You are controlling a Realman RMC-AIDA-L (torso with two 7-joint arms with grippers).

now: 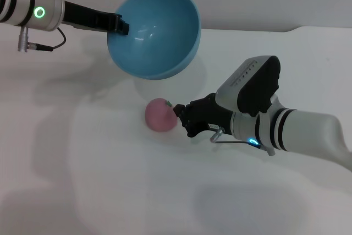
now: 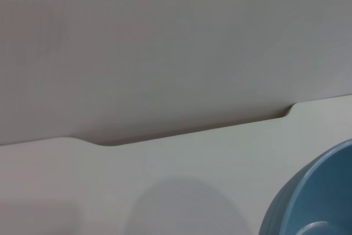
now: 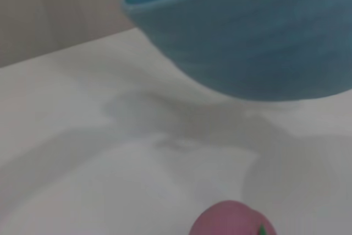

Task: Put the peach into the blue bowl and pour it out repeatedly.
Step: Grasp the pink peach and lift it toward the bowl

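Blue fills the upper middle of the head view, where we see the bowl (image 1: 154, 31) held clear of the white surface (image 1: 82, 180) and tipped steeply, its opening facing toward the camera and nothing inside it. The left arm comes in level from the upper left, and its left claw (image 1: 118, 25) is clamped on the bowl's rim at the left edge. In the left wrist view only a curved slice of the bowl (image 2: 313, 196) shows in a corner, with the surface and a pale wall behind.

We find the right arm lying low, reaching in from the lower right and slanting toward the middle, its body close above the surface. The right claw (image 1: 180, 116) points at the peach (image 1: 160, 114) and sits just beside it, at the fruit's right side where the small green stem is. Its dark fingers (image 1: 187, 107) are nearly shut, but we cannot tell whether they touch the fruit or close on it.

The peach rests on the surface, below the bowl and apart from it. From the right wrist view we see the top of the peach (image 3: 231, 219) at the picture's edge and the bowl's underside (image 3: 247, 37) hanging above the surface beyond it.
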